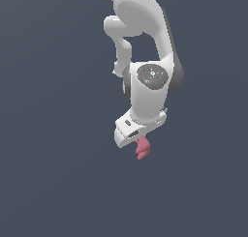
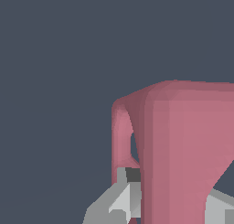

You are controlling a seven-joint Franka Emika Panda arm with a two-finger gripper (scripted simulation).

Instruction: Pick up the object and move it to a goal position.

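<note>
The hand [image 1: 137, 140] hangs below the white arm [image 1: 145, 47] in the exterior view, tilted toward that view's left, and it grasps the object [image 1: 143, 149]; the pink piece juts out beneath the white hand body with its hooked tip lowest. In the wrist view the object [image 2: 183, 150] fills much of the picture, a broad pink trunk with a thinner lobe arching off one side, and grey fingers [image 2: 119, 202] press in on either flank of the trunk; so the hand is clenched on it, not released.

No table edge or surface line shows in either view, only an even blue-grey ground; whether the object rests on anything or is already lifted I cannot tell, and no goal marker is visible.

My judgement on handling: the piece looks small and light beside the hand, and rigid, with faceted surfaces that should not give under pressure; its shape is the trouble, since the lobes and hook offer few flat faces. The thick trunk, where the fingers sit now, seems the best place to hold; the thin arching lobe would likely twist or slip in a pinch. With much of the piece hanging past the fingers, a quick swing might rotate it, so a steady carry seems wise.

Count: one arm, one hand, one object.
</note>
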